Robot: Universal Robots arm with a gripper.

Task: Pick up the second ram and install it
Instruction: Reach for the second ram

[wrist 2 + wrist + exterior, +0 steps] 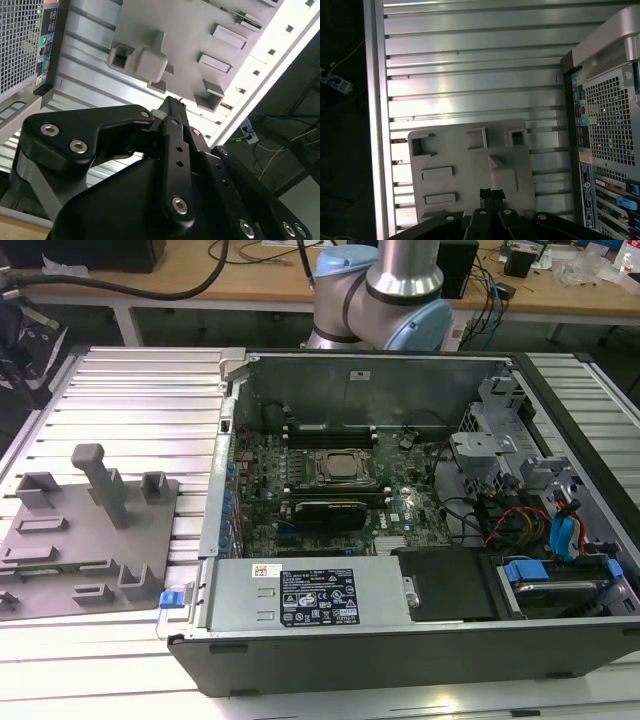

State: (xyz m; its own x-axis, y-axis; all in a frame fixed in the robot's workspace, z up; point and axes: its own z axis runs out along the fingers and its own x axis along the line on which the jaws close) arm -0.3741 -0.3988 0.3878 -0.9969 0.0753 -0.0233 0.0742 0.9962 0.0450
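Jaws: black, narrow. Fingertips [172, 103] [488, 193] sit pressed together in both wrist views, nothing btwn them, nothing held.

Straight ahead of jaws, apart from them: flat grey plastic fixture plate [470, 165] w/ raised blocks, rectangular pockets [227, 36] and one tall grey post [150, 65]. Plate lies on ribbed aluminium bench [470, 55].

Second ram [247, 20]: long thin green circuit-board stick, seated in the fixture plate. In second wrist view it lies well beyond the jaws, past the post and past the pockets. Not touched by jaws, well apart from them. In exterior view the same stick reads as a thin green strip [60, 566] set low in the plate, grey blocks either side.

Off to one side of jaws: open black tower PC case [380, 665] lying on its side on the bench. Its perforated metal rear panel [610, 125] faces the fixture plate.

Inside case, exterior view:
- green motherboard [410, 505]
- square metal CPU socket [340, 468], approx. mid-board
- long black slots [330, 430] just beside socket; cannot tell if any stick sits in them
- silver power-supply box [300, 595] w/ label
- red, blue & black cable bundle [520, 520]

Grey-and-blue robot arm joints [385, 285] rise beyond the case's far wall.
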